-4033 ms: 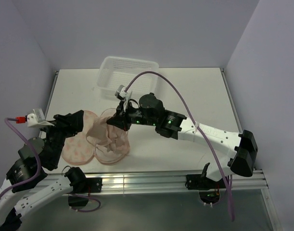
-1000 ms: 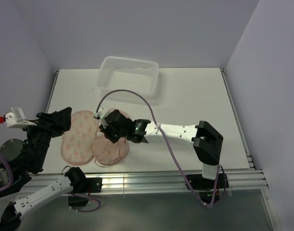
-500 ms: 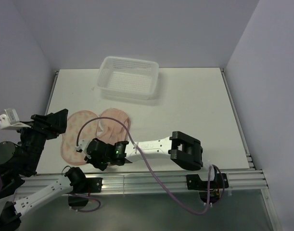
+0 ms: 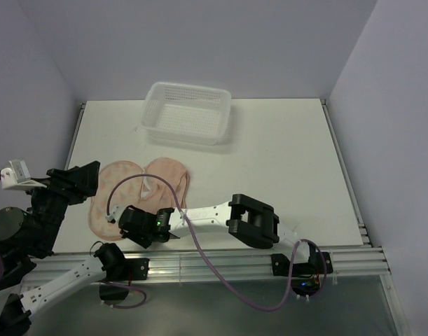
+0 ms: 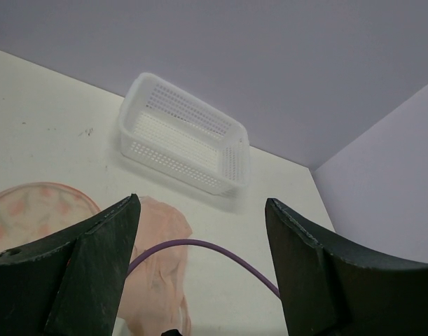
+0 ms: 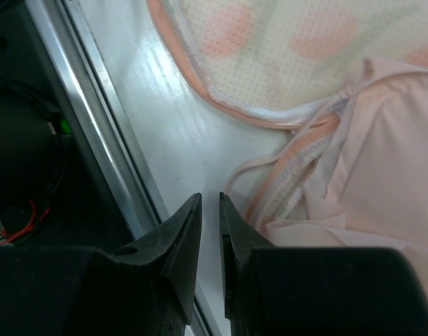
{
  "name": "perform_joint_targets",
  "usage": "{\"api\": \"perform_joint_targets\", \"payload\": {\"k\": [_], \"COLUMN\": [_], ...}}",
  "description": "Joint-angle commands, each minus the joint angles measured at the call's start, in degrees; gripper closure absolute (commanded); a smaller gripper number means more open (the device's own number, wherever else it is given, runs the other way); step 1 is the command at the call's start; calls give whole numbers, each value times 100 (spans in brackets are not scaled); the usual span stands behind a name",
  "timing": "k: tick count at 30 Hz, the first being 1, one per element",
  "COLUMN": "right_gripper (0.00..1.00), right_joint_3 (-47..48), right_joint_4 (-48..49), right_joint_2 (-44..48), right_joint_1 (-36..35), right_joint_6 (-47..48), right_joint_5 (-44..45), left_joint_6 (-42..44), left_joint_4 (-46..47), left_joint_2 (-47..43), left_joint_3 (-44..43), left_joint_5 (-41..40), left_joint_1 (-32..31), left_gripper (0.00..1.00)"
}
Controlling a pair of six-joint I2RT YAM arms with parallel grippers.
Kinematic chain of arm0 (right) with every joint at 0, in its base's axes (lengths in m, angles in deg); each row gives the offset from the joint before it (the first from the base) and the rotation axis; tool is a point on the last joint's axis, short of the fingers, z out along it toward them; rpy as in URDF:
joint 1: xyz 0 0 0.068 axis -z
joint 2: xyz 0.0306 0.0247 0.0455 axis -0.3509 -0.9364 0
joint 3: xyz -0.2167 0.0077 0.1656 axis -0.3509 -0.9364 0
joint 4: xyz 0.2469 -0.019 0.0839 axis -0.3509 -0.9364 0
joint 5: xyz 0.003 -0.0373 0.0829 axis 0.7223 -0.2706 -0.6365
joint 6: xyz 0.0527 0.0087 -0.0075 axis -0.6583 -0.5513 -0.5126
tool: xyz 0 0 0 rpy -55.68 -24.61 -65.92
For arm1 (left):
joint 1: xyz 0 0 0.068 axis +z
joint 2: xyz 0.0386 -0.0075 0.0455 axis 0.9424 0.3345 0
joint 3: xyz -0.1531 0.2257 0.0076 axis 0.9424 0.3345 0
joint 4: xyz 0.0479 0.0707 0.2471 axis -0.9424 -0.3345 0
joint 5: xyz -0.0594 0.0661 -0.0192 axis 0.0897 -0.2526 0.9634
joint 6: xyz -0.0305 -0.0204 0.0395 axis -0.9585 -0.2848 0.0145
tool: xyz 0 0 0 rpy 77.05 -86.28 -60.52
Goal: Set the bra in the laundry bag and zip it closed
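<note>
Peach bag [image 6: 284,63] rim lies just beside right gripper [image 6: 209,201], jaws barely parted, empty; left gripper [image 5: 201,203] gapes wide, farther off.

The right half and the far-right stretch of the table [image 4: 284,161] give free passage from above, the only block at the back being the white basket [image 4: 188,114], left of middle by the rear wall. The near-left corner is crowded. The laundry bag [image 4: 114,196] lies there with the bra [image 4: 169,175] on its right lobe, a purple cable [image 4: 145,177] arches over both, and the right arm [image 4: 252,220] lies along the near edge beside the rail [image 4: 199,264] (its gripper [image 6: 210,199] sits low in the strip between rail and bag rim). The left gripper [image 5: 199,210] hangs over the bag's left side, close to the left wall [image 4: 31,91].
</note>
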Motion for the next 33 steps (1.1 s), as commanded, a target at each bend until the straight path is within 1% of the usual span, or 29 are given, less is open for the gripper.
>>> {"api": "perform_joint_targets", "payload": {"k": [1, 15, 16, 17, 18, 19, 23, 28, 33], "right_gripper": [77, 76, 78, 91, 97, 100, 100, 100, 100], "right_joint_3": [237, 114, 114, 123, 71, 9, -167, -194, -106], "right_joint_4": [-17, 124, 115, 106, 132, 185, 369, 414, 405], "right_joint_2": [-53, -396, -396, -396, -361, -222, 306, 982, 1159], "right_joint_1": [-30, -74, -74, -83, -92, -101, -101, -57, 145], "right_joint_6": [-22, -180, -180, -197, -206, -232, -198, 74, 189], "right_joint_5": [318, 230, 248, 318, 371, 406, 555, 793, 872], "left_joint_6": [72, 107, 107, 98, 81, 81, 72, 19, -77], "left_joint_4": [71, 132, 124, 124, 132, 141, 167, 237, 308], "left_joint_2": [-47, -29, -47, -47, -64, -82, -91, -73, -64], "left_joint_3": [92, 198, 215, 224, 250, 268, 338, 497, 663], "left_joint_5": [48, 92, 92, 83, 92, 92, 74, 83, 109], "left_joint_1": [16, 16, 16, 16, 16, 16, 16, 16, 16], "left_gripper": [21, 22, 22, 22, 22, 23, 23, 23, 23]}}
